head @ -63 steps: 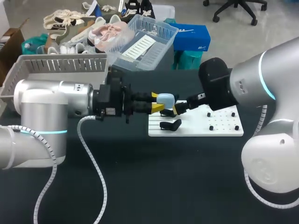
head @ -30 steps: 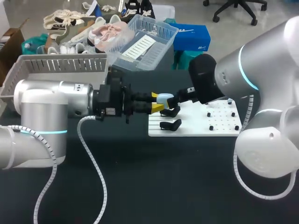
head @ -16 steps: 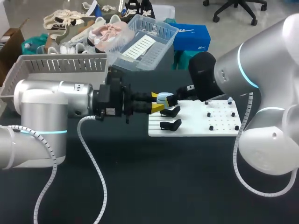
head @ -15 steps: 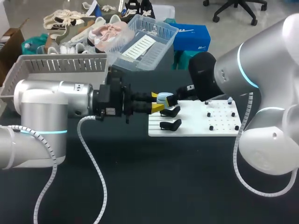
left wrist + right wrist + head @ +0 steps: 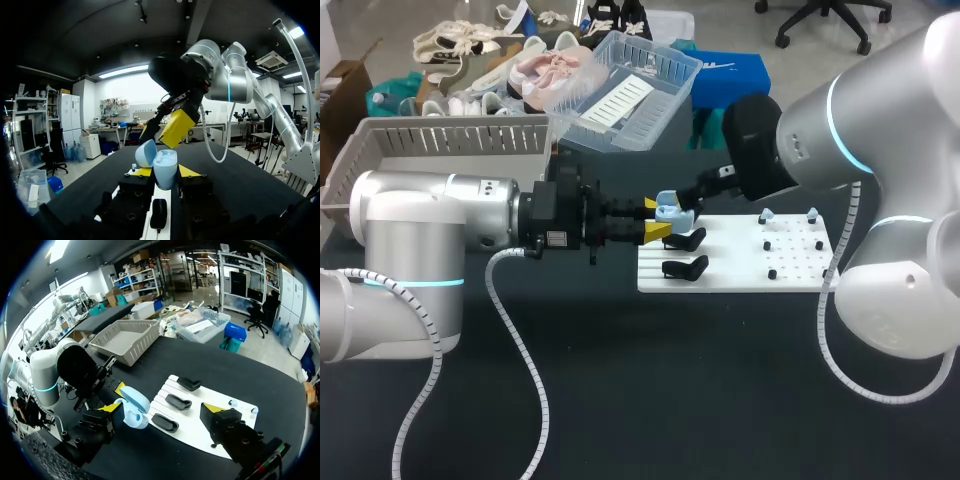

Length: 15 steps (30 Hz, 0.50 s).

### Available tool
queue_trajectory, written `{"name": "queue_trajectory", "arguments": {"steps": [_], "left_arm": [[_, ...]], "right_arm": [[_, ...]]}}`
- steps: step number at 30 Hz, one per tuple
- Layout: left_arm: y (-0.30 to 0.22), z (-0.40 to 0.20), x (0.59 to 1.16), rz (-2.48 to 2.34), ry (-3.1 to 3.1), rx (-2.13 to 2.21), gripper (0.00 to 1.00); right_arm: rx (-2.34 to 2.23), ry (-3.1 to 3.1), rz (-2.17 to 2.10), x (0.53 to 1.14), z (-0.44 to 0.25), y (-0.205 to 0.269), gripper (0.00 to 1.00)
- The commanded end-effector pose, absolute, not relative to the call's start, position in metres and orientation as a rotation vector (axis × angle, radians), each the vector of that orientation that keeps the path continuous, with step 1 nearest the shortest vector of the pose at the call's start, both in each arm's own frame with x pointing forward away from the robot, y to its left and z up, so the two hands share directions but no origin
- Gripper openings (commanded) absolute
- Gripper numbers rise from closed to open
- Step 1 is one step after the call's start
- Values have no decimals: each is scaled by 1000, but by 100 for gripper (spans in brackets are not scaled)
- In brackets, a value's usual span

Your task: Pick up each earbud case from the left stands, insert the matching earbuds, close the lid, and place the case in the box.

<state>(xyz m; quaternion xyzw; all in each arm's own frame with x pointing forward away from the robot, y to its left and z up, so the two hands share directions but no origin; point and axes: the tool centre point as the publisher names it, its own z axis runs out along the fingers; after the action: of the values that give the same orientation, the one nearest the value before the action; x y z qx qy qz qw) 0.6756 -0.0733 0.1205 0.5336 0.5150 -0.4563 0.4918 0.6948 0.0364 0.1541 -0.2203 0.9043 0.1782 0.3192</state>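
A light blue earbud case (image 5: 667,209) hangs above the white board's left end, held upright between the yellow tips of my left gripper (image 5: 657,221). In the left wrist view the case (image 5: 165,164) sits between the fingers of that gripper (image 5: 165,173), with its lid (image 5: 144,153) swung open. My right gripper (image 5: 689,201) is just beyond the case, open and holding nothing. The right wrist view has the case (image 5: 133,408) beside one finger of my wide-open right gripper (image 5: 160,409). Two small earbuds (image 5: 766,215) stand on the board's far right part.
The white board (image 5: 740,272) carries black stands (image 5: 685,267) on its left part and pegs on its right. A grey slatted basket (image 5: 440,138) stands at the back left. A clear plastic basket (image 5: 665,78) lies behind the board.
My right gripper has shifted a little beside the case. The case's lid, shut earlier, now stands open. My left arm has stayed put.
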Motion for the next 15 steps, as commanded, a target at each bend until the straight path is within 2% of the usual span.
{"name": "queue_trajectory", "arguments": {"steps": [1,15], "left_arm": [[-74,120,675,-1103,1251,1292,0],[-74,120,675,-1103,1251,1292,0]], "right_arm": [[-545,2369,396,690,157,21,100],[-435,2462,9,706,130,-69,100]]}}
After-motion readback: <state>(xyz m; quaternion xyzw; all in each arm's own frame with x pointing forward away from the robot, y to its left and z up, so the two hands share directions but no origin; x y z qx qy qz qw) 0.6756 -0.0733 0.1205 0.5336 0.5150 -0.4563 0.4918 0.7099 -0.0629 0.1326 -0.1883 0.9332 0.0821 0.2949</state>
